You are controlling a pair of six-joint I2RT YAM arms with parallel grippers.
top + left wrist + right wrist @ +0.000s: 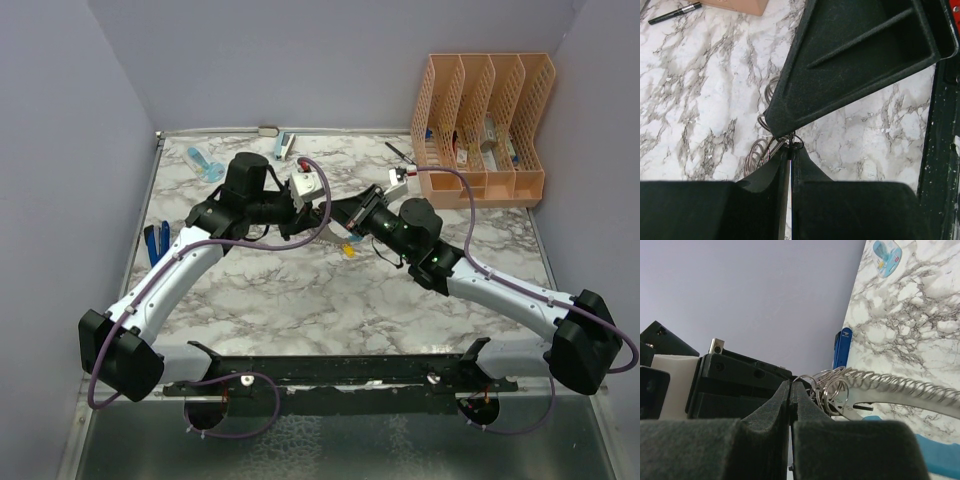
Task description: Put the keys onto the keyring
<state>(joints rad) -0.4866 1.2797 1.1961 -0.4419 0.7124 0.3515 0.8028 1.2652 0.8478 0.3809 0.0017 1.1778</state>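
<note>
Gripper, left [790,150]: black fingers pressed together, with thin wire loops caught at their tips.

Gripper, right [791,386]: black fingers likewise together, nipping small wire rings at the tip. It meets the left gripper almost tip to tip.

Gray coiled-wire keyring [890,382]: held between both grippers. Its ribbed coil runs outward from the right gripper's tips over the table, with a curved light-blue section [940,457] under it.

Small yellow key [349,250]: just beside the right gripper on its near side. Whether it hangs or lies cannot be told. The black key cannot be made out.

Blue-handled tool [842,347]: beyond the coil, at the table edge.

Black pen [675,12]: well away from the left gripper, far side.

Orange slotted plastic file organizer [480,120]: far right corner, well apart from both grippers.

White-gray marbled table [300,300]: bears the tool, pen and organizer.
</note>
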